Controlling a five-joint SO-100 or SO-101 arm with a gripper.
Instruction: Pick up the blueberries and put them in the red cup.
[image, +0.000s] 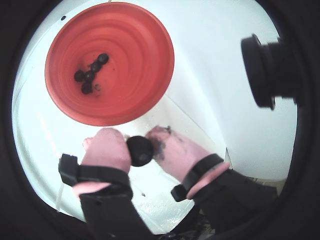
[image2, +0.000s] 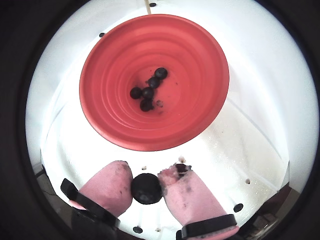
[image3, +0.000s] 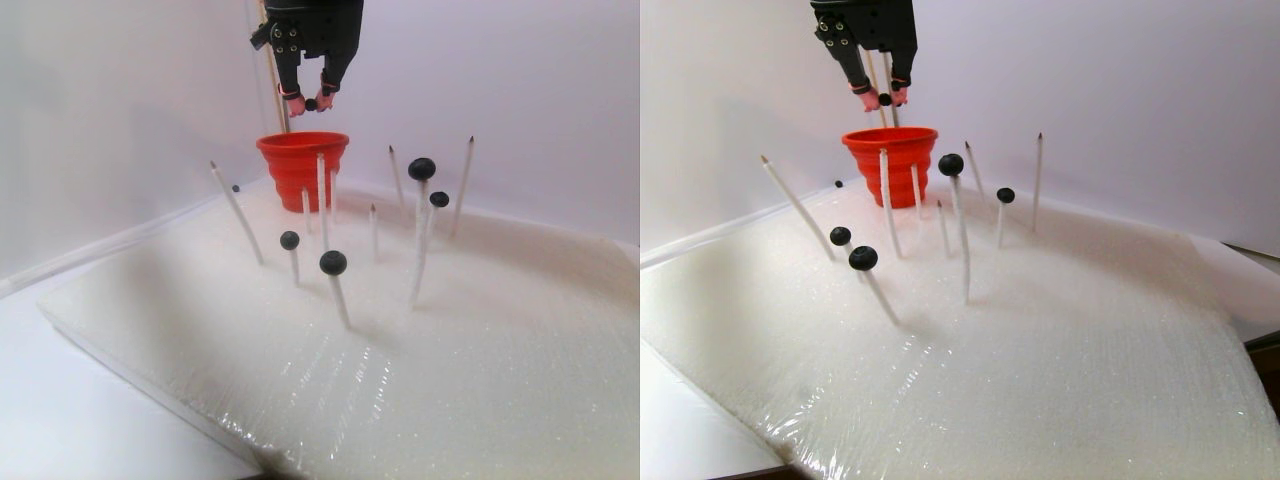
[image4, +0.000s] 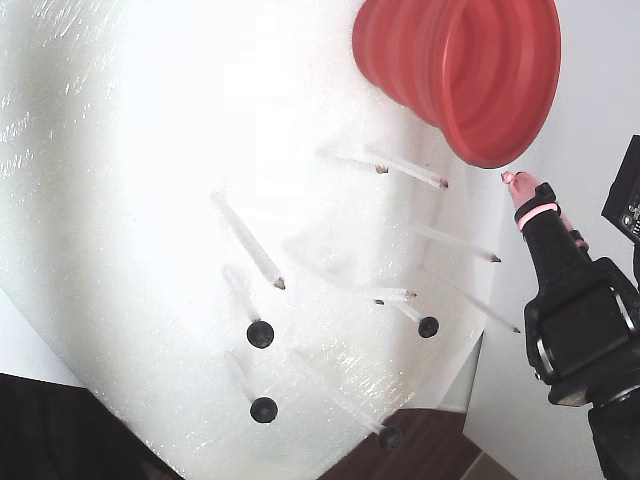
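Blueberries: one (image2: 146, 188) pinched between the pink-padded fingers (image2: 107, 186) of the gripper (image2: 146, 186), held in the air above and just beside the rim of the red cup (image2: 200, 115); five more (image2: 148, 93) lie clustered on the cup's ribbed bottom in both wrist views. Four others (image3: 333, 262) sit spiked on thin white sticks (image3: 232, 210) standing in the white foam sheet (image3: 480, 350) in the stereo pair view, well apart from the cup. Gripper closed on the single berry only.

Pink soft pads are covering the black arm's two fingers (image2: 107, 187), dark stains smudging them. Black bands are strapping each pad on, and small screws are dotting the black housing.
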